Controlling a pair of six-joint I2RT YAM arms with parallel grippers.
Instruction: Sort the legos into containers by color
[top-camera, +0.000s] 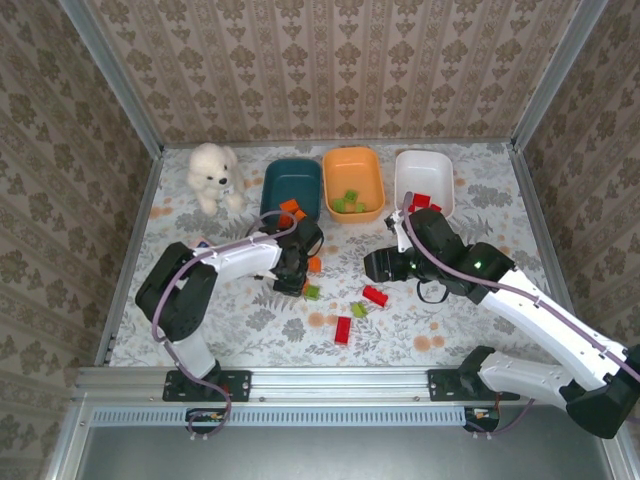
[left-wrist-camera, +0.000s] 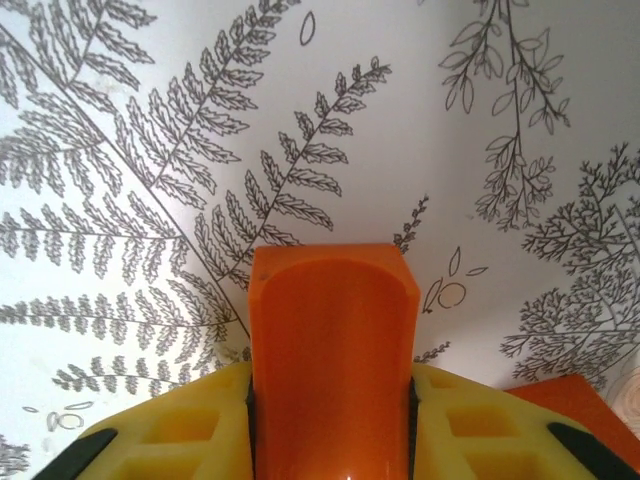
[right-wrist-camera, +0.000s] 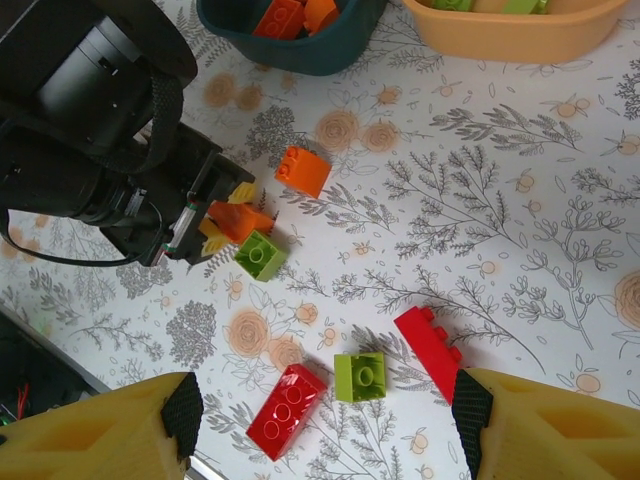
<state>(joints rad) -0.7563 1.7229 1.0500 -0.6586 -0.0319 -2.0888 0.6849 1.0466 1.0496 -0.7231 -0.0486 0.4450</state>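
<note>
**Step in hand:** pick of an orange brick. The left gripper (left-wrist-camera: 330, 390) is closing on a small orange plastic brick (left-wrist-camera: 330, 320), with its jaws at both sides. It is left of the centre of the floral-cloth table (top-camera: 250, 330). Whether the brick rests on the surface cannot be told. A green studded brick (right-wrist-camera: 260, 255) lies just beside it, and a second orange brick (right-wrist-camera: 303, 170) is near.

The right gripper (right-wrist-camera: 325, 410) is released and empty. It hovers above a red studded brick (right-wrist-camera: 287, 410), a second red brick (right-wrist-camera: 432, 345) and a second green brick (right-wrist-camera: 360, 377), toward the near edge.

**Containers, along the far edge:**
- The dark teal plastic tub (top-camera: 290, 180) holds orange bricks.
- The orange plastic tub (top-camera: 352, 165) holds green bricks.
- The white plastic tub (top-camera: 425, 170) holds red bricks.

**Next move, as judged:** raise the brick clear of its green neighbour, carry it to the far edge, and release it over the dark teal plastic tub.
</note>
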